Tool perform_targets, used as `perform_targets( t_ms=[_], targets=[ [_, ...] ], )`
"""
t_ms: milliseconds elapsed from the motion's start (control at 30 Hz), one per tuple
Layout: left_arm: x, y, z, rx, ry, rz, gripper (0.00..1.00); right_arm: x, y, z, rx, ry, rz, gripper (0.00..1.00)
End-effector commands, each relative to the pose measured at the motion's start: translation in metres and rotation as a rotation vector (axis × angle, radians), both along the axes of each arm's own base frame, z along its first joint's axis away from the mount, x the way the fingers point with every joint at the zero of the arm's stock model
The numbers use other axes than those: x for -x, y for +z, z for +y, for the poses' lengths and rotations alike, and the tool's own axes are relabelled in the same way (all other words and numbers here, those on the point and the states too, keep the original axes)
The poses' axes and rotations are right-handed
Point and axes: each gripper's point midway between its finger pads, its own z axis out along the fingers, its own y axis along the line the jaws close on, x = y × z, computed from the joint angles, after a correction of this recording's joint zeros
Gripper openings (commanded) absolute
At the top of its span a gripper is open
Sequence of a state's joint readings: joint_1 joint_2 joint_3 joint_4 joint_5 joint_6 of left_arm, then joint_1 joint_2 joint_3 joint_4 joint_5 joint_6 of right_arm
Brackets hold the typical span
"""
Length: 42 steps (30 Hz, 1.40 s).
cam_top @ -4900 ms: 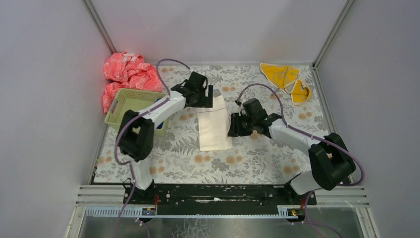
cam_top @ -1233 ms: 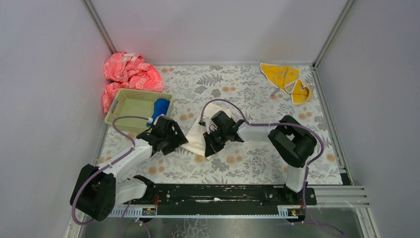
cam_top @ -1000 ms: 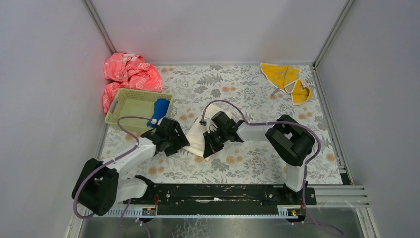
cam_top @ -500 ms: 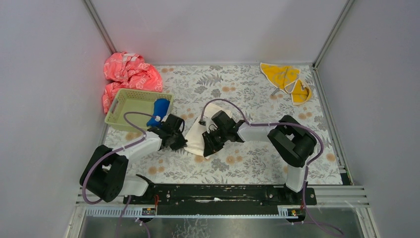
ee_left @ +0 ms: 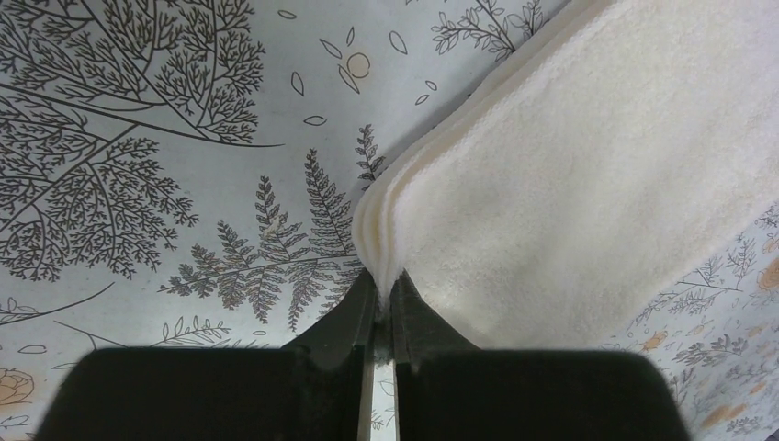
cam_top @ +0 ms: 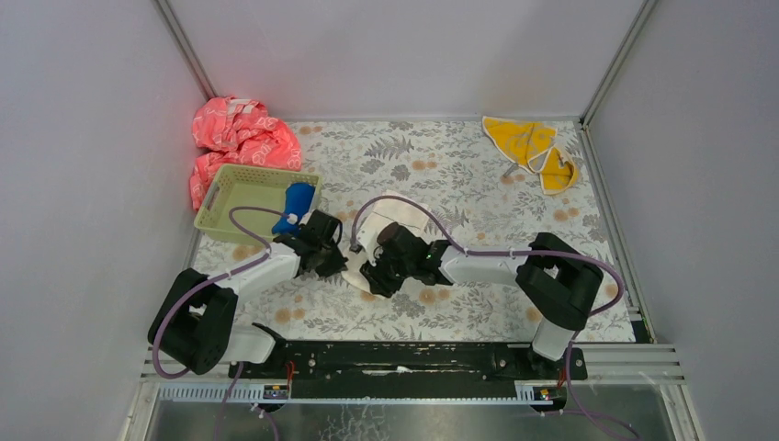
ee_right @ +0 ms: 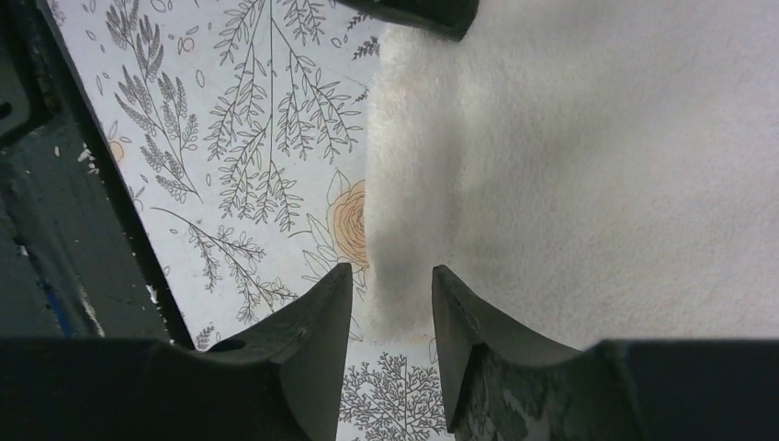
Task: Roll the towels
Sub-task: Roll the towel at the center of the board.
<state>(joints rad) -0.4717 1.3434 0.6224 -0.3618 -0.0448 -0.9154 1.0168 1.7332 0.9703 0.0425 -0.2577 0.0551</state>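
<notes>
cream towel [ee_left: 588,184] folded in layers, centre; blue towel [cam_top: 298,197] in basket [cam_top: 230,197]; yellow-orange towel [cam_top: 531,147] crumpled, far-right corner

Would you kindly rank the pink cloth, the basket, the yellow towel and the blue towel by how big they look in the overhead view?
1. Pink cloth and basket: they look about alike, so left unranked.
2. Yellow towel.
3. Blue towel, lying in the basket, clearly smallest.
</notes>
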Motion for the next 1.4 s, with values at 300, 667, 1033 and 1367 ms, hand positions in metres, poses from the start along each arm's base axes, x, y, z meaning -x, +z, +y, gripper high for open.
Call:
perform_targets(
  t_ms=[300, 667, 1033, 1367],
  targets=[
    [-0.013, 0.010, 0.000, 0.017, 0.036, -0.021, 0.00, 0.003, -0.052, -0.006, 0.225, 0.068, -0.189, 0.45],
    [-0.020, 0.011, 0.011, 0.079, 0.066, -0.004, 0.00, -0.010, -0.060, -0.034, 0.391, 0.043, -0.330, 0.51],
    [-0.023, 0.016, 0.015, 0.052, 0.047, -0.016, 0.11, 0.027, -0.018, 0.011, 0.132, 0.130, -0.071, 0.00],
    [-0.026, 0.035, 0.024, 0.030, 0.067, -0.077, 0.40, -0.002, 0.023, 0.010, -0.246, -0.035, 0.408, 0.00]
  ],
)
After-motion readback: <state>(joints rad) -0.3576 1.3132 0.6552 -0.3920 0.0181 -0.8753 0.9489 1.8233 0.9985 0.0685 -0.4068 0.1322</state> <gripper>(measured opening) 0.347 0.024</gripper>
